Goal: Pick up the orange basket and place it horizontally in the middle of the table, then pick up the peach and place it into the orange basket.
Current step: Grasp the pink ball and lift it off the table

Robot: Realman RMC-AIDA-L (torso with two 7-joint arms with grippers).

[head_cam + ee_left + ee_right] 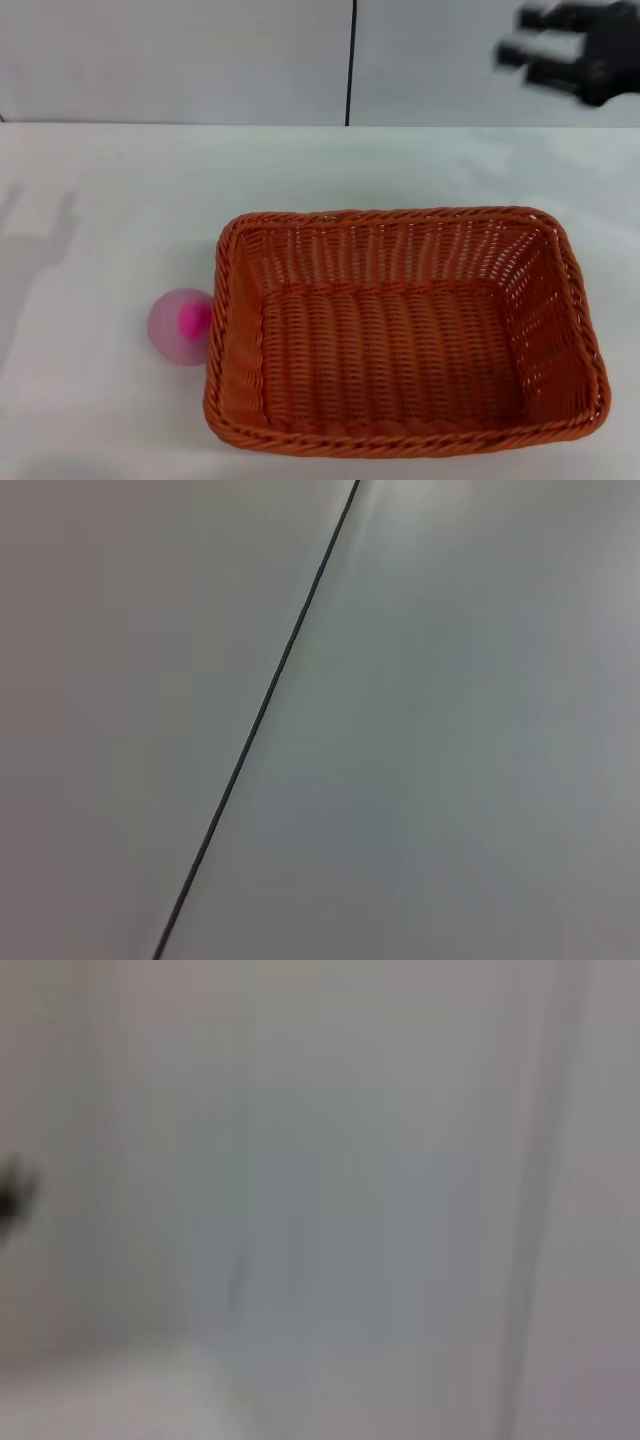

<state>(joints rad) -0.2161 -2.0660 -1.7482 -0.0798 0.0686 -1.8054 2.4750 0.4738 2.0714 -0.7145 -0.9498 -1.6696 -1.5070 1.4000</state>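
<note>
On the white flat table point(100, 180) sit one large rectangular orange woven basket point(400, 335) and one small round pink peach point(182, 325), touching its left side. One black right gripper point(520, 45) hangs high at far right, fingers apart, holding nothing.

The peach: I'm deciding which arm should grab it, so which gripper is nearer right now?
Only the right gripper shows, raised above the table's far right, well across the orange basket from the peach. The left gripper is out of view, so its nearness cannot be judged.

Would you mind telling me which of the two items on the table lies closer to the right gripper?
The orange basket: its far right corner sits below the raised right gripper, while the peach rests off its left side.
</note>
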